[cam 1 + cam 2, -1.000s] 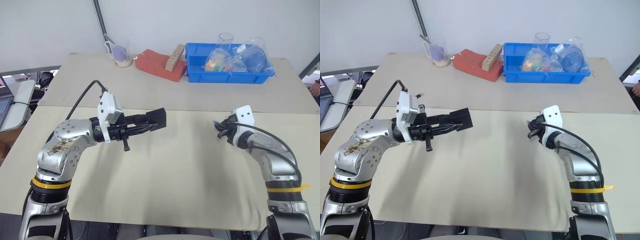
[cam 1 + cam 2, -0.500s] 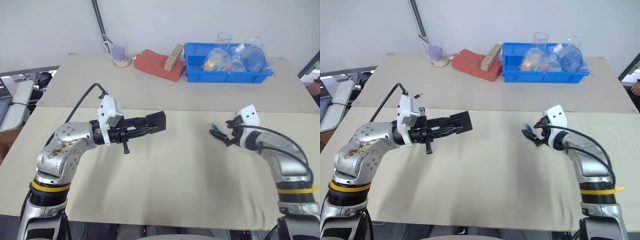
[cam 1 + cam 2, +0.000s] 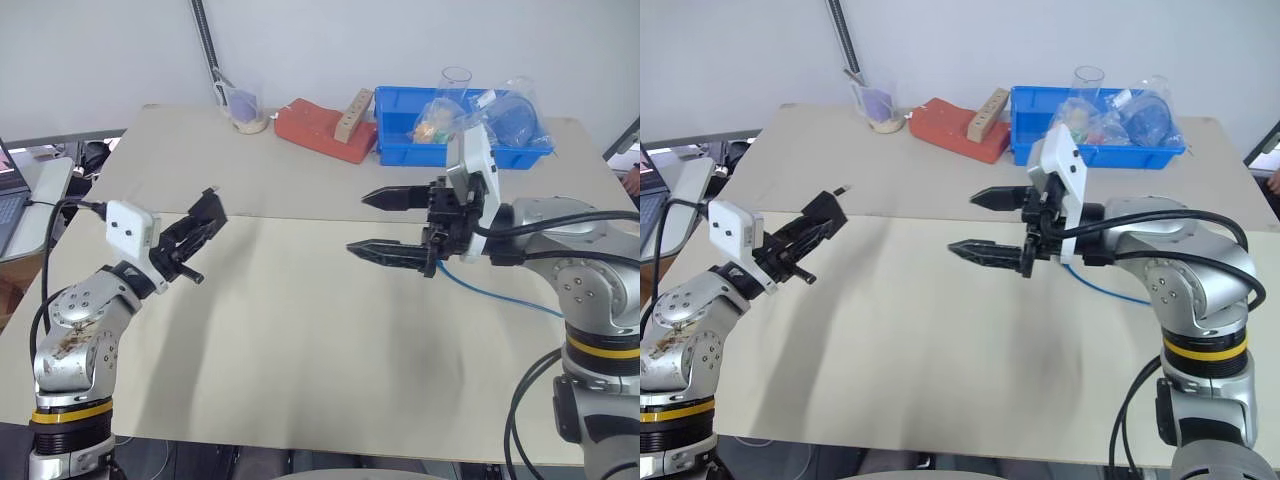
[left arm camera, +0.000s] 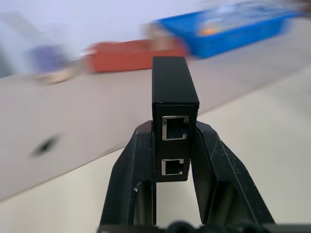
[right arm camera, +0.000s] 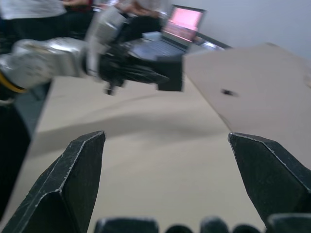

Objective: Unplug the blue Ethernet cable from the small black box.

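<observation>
- Since the earlier frame the right tool has swung up and across toward the middle and spread wide, empty, letting go of the cable; the left tool has drawn outward.
- Cable: it trails on the worktop under the right arm, well apart from the box.
- Box: pinched in the left tool, raised above the worktop; both sockets look empty.
- Judgement: the unplugging looks done; keep the pinch steady and lower the box gently, clear of the cable.
</observation>
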You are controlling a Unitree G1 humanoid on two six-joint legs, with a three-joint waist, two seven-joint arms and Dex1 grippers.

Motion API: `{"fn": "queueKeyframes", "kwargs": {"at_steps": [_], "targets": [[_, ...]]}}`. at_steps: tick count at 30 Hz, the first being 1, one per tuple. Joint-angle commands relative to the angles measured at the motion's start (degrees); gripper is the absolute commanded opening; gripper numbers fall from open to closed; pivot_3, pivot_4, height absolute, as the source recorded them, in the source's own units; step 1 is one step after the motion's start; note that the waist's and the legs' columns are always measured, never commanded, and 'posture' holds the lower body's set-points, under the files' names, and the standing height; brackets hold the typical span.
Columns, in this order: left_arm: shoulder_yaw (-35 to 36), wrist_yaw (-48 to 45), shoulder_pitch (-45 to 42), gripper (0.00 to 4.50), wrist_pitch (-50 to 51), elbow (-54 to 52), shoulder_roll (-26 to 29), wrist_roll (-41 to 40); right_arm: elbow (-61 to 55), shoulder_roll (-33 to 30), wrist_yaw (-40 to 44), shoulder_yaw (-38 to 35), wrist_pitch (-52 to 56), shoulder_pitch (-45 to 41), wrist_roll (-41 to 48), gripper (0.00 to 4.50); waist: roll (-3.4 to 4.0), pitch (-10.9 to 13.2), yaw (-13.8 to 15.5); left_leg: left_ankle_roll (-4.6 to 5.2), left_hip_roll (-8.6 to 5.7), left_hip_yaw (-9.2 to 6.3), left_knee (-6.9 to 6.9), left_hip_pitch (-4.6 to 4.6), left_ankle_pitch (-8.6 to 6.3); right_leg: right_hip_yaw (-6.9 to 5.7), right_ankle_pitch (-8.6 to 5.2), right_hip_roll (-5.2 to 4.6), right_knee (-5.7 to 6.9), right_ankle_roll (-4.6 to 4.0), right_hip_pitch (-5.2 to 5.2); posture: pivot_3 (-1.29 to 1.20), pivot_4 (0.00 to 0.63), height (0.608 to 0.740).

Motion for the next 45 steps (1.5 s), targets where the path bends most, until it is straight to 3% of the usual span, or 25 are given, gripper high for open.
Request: {"fn": "queueKeyframes", "kwargs": {"at_steps": [1, 13, 26, 34, 41, 45], "targets": [[0.65, 3.3, -0.31, 0.49, -4.66, 2.25, -2.21, 1.99, -1.24, 0.95, -1.72, 0.84, -0.04, -2.01, 0.77, 4.46, -0.01, 0.0, 0.18, 0.0, 0.0, -0.01, 0.0, -0.01, 0.0, -0.02, 0.0, -0.01, 0.0, 0.0, 0.0, 0.0, 0.15, 0.738], [-5.38, 3.26, -9.94, 0.49, -17.96, 24.05, -8.67, 6.87, 2.39, -0.22, -4.31, 4.59, -6.2, 0.17, -8.38, 4.46, -0.06, -0.03, 0.15, 0.01, -0.02, 0.01, 0.01, 0.01, 0.0, -0.05, 0.0, 0.04, 0.07, -0.01, -0.03, 0.0, 0.15, 0.738], [-8.09, 1.64, -13.28, 0.49, -25.1, 37.49, -9.87, 8.99, 0.15, -0.7, -6.2, 2.97, -5.39, 3.08, -8.41, 4.46, -0.06, -0.03, -0.29, 0.03, -0.01, 0.0, 0.02, 0.02, -0.01, -0.05, 0.0, 0.12, 0.46, 0.0, -0.04, 0.0, 0.15, 0.738], [-7.47, 1.54, -11.81, 4.45, -24.65, 36.51, -9.96, 8.41, 0.48, -0.4, -7.01, 3.21, -5.62, 3.23, -8.49, 4.5, -0.06, -0.02, -0.37, 0.03, -0.02, 0.0, 0.02, 0.0, -0.01, -0.05, 0.0, 0.13, 0.46, 0.0, -0.04, 0.0, 0.15, 0.738], [-6.02, 0.81, -4.6, 4.49, -18.51, 25.63, -7.68, 6.15, 1.44, -0.49, -6.35, 3.5, -6.52, 4.08, -9.05, 4.5, -0.06, -0.02, -0.54, 0.02, 0.05, -0.01, 0.02, 0.04, -0.01, -0.04, 0.0, 0.17, 0.51, -0.01, -0.04, 0.0, 0.15, 0.738], [-4.86, -7.17, 6.86, 4.49, -4.24, 5.25, 1.6, -1.27, 1.39, -5.66, -1.85, 1.33, -9.14, 8.4, -9.84, 4.5, -0.09, -0.01, -0.69, 0.03, 0.09, -0.02, -0.02, 0.03, -0.02, -0.03, 0.0, 0.15, 0.51, -0.01, -0.03, 0.0, 0.15, 0.738]]}}
